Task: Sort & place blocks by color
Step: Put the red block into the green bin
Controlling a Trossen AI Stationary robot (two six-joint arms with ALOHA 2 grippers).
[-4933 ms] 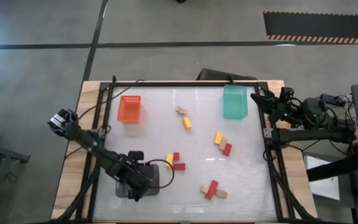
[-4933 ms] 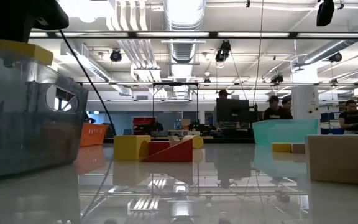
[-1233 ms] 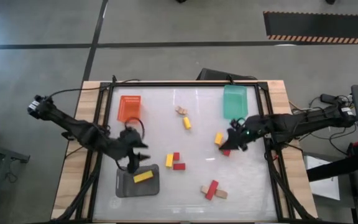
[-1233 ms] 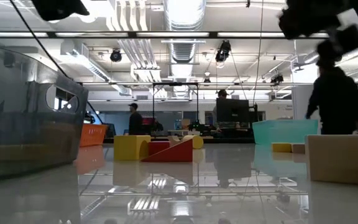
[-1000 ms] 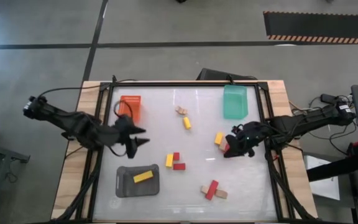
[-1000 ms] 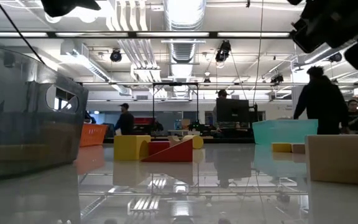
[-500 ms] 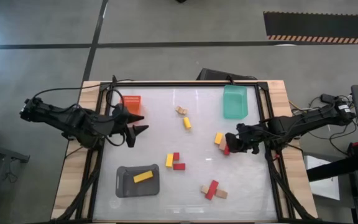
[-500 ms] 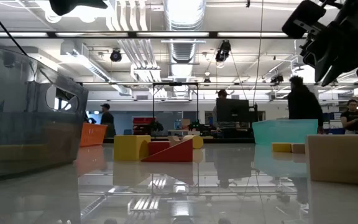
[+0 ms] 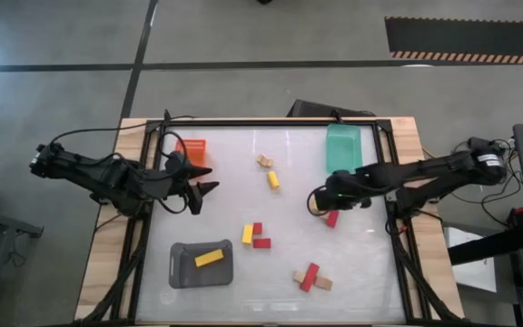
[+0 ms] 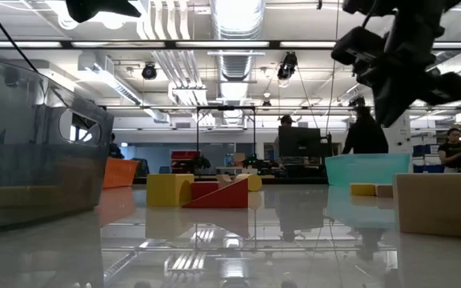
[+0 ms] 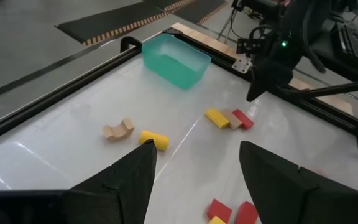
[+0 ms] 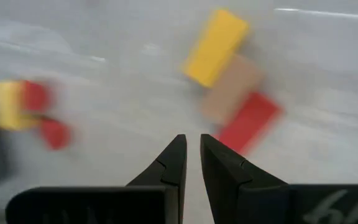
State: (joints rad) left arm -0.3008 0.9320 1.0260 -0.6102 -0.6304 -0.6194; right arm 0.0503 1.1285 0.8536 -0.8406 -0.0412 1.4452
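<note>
Mid-sort on the white tabletop [image 9: 289, 282]: one small yellow rectangular block [image 9: 209, 258] already lying in the grey tray [image 9: 182, 271] at the near left, the rest of the blocks not yet sorted. Right gripper [image 9: 317, 199] poised over the trio of yellow, tan and red blocks [image 11: 229, 118] just below the green tray [image 9: 342, 148], fingers pinched together with only a sliver between them and holding nothing, as the right wrist view confirms. Left gripper [image 9: 209, 180] hovering beside the orange tray [image 9: 192, 149] at the far left, jaws spread wide and empty. Elsewhere on the table: a tan arch and yellow cylinder pair [image 9: 268, 170] at the far centre, a yellow-and-red cluster [image 9: 255, 235] mid-table, a red-and-tan cluster [image 9: 310, 276] at the near edge. Step apparently in hand: lining up the right arm on the trio for the next pick. Next move likely to call for parting those fingers, choosing one block of the touching three, and descending squarely enough to lift it without dragging its neighbours. A person visible in the room beyond.
</note>
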